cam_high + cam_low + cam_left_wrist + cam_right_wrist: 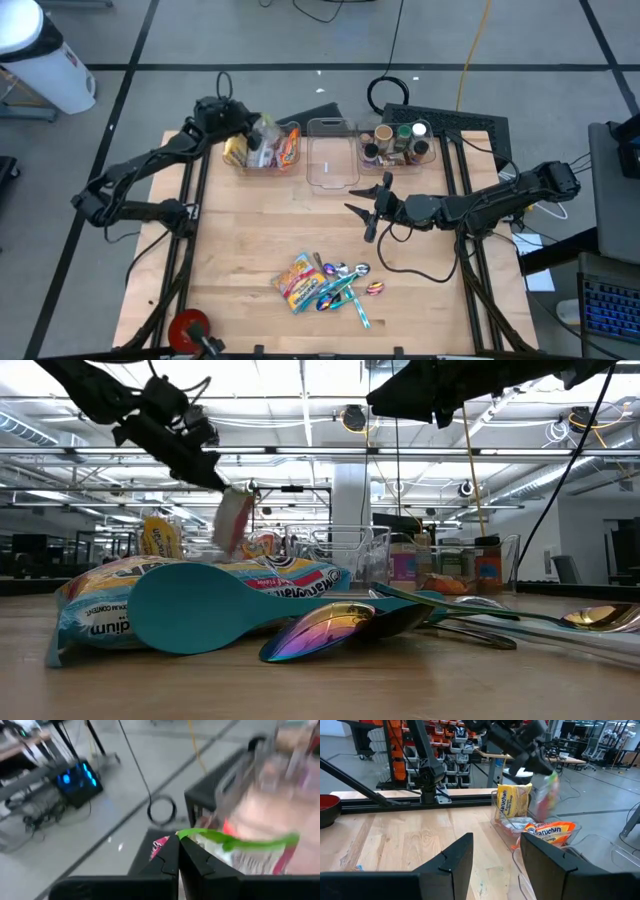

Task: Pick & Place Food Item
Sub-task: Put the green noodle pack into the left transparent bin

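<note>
Fingers of left gripper (252, 135) pinch a snack bag (233, 520) over the left bin (262, 165); lower before releasing. Right gripper (368, 208) waits half open, empty.

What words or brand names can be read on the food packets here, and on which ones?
"Maruchan": yellow noodle packet standing in the clear plastic bin.
"Maruchan": orange noodle packet lying in that bin.
"...dium": cut-off white lettering on the blue-and-yellow packet on the wooden table.
Spice jar labels: too small to read.
</note>
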Robot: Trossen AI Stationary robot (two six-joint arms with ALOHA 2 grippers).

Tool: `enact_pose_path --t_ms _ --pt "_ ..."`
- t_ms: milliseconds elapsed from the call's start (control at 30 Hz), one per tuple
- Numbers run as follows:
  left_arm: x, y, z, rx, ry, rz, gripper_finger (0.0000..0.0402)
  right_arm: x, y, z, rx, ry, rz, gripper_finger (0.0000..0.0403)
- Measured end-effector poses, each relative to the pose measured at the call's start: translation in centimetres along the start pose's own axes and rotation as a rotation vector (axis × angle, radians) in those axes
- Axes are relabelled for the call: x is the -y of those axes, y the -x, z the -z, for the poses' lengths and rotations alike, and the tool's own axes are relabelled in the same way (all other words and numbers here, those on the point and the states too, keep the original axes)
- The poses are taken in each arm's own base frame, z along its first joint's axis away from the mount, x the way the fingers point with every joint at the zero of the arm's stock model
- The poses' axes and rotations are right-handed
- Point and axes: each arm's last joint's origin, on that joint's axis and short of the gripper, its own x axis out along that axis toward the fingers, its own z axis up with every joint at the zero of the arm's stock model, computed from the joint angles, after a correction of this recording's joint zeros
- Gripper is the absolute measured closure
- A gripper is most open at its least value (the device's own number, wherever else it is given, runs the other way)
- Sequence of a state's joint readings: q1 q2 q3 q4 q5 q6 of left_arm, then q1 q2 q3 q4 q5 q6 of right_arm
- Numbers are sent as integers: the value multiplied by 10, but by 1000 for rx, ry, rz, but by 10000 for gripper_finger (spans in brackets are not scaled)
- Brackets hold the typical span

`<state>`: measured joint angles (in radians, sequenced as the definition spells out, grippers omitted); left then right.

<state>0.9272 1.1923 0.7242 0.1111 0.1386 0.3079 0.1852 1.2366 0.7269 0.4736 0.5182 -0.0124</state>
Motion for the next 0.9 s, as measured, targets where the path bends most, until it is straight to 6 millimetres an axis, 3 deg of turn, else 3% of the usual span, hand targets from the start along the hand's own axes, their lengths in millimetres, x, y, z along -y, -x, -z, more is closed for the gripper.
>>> enact_pose_path --t_ms 100,267,567,900 --pt "-2 1 -2 24 45 -6 396 0 0 0 0 0 0 248" --pt "-8 -2 11 -88 101 -42 398 0 0 0 0 0 0 248" --pt "-2 -14 28 -208 149 17 395 0 0 0 0 0 0 248" --pt "6 -12 40 -343 176 73 390 0 0 0 0 2 0 248"
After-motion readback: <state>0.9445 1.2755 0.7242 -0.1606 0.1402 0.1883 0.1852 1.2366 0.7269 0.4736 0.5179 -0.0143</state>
